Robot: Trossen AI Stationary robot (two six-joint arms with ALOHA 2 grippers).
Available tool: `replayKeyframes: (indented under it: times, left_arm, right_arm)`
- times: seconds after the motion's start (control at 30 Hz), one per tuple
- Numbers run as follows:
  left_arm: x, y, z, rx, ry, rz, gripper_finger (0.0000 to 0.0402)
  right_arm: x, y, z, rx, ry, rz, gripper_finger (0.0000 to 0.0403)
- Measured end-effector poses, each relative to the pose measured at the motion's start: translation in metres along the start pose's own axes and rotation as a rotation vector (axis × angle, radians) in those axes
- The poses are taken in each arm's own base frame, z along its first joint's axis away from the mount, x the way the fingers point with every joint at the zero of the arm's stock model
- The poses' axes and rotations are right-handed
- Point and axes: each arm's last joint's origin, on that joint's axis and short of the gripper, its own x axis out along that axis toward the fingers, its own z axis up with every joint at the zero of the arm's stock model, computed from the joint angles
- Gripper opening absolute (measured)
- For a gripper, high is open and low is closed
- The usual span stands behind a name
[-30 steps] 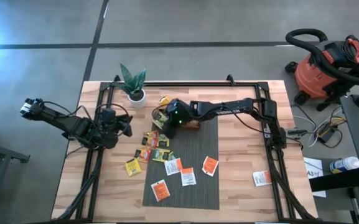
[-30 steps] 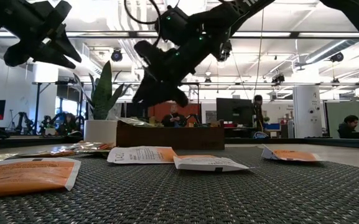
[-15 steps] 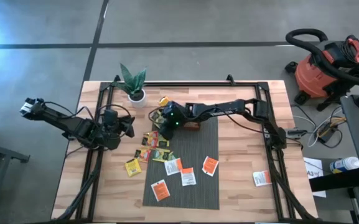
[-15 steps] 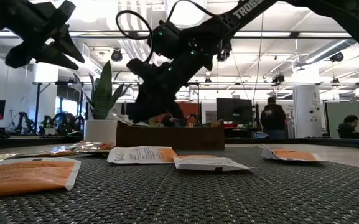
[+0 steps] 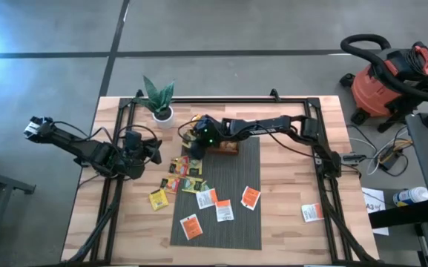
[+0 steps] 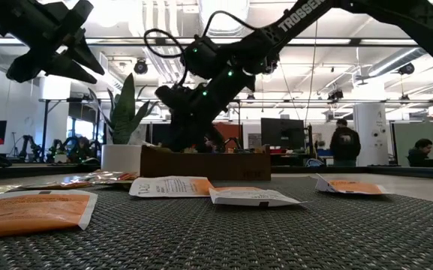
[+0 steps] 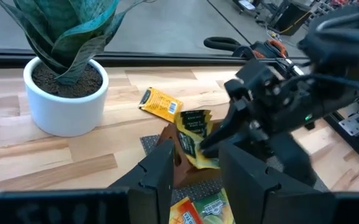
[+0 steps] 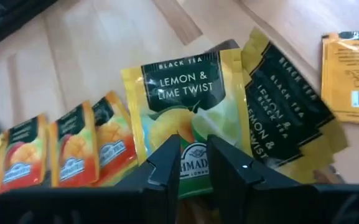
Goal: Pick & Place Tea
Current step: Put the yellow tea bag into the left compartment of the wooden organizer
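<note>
The right end effector [image 5: 193, 138] is reached out over the left end of the wooden tray [image 5: 225, 148], near the far edge of the surface [image 5: 288, 230] and just right of the plant pot [image 5: 162, 114]. A yellow lemon sachet [image 8: 188, 118] is gripped between its narrow fingers [image 8: 167, 163], as seen in the right wrist view. A second lemon sachet [image 8: 288, 106] is seen just behind it, partly under it. In the left wrist view the held sachet [image 7: 195, 140] is seen at the tray's end, with another yellow sachet [image 7: 160, 102] lying flat on the wood between the tray and the pot [image 7: 67, 102].

The left end effector [image 5: 148, 152] is held in the air over the left part of the surface, away from the tea. Its fingers [image 7: 157, 171] are parted a little and nothing is held in them.

More tea is spread out in the middle. A bunch of yellow and green sachets [image 5: 182, 176] is lying at the left edge of the grey mat [image 5: 236, 230]. White and orange sachets [image 5: 221, 208] are lying on the mat. One more white and orange sachet [image 5: 311, 213] is lying alone near the right edge of the surface.
</note>
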Motion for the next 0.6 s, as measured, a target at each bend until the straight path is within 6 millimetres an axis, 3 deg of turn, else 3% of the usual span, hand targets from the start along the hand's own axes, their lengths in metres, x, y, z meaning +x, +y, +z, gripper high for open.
replayKeyframes:
  times: [0.27, 0.43, 0.6]
  left_arm:
    - [0.001, -0.003, -0.002, -0.007, 0.003, -0.005, 0.0122]
    - [0.006, -0.005, -0.007, -0.059, 0.017, 0.013, 0.0122]
    - [0.02, 0.001, -0.024, -0.164, 0.051, 0.052, 0.0122]
  right_arm:
    - [0.006, 0.002, 0.002, 0.018, -0.015, 0.004, 0.0082]
    - [-0.005, 0.01, 0.017, -0.04, -0.055, 0.022, 0.0075]
    - [-0.015, 0.016, 0.027, -0.074, -0.025, 0.024, 0.0078]
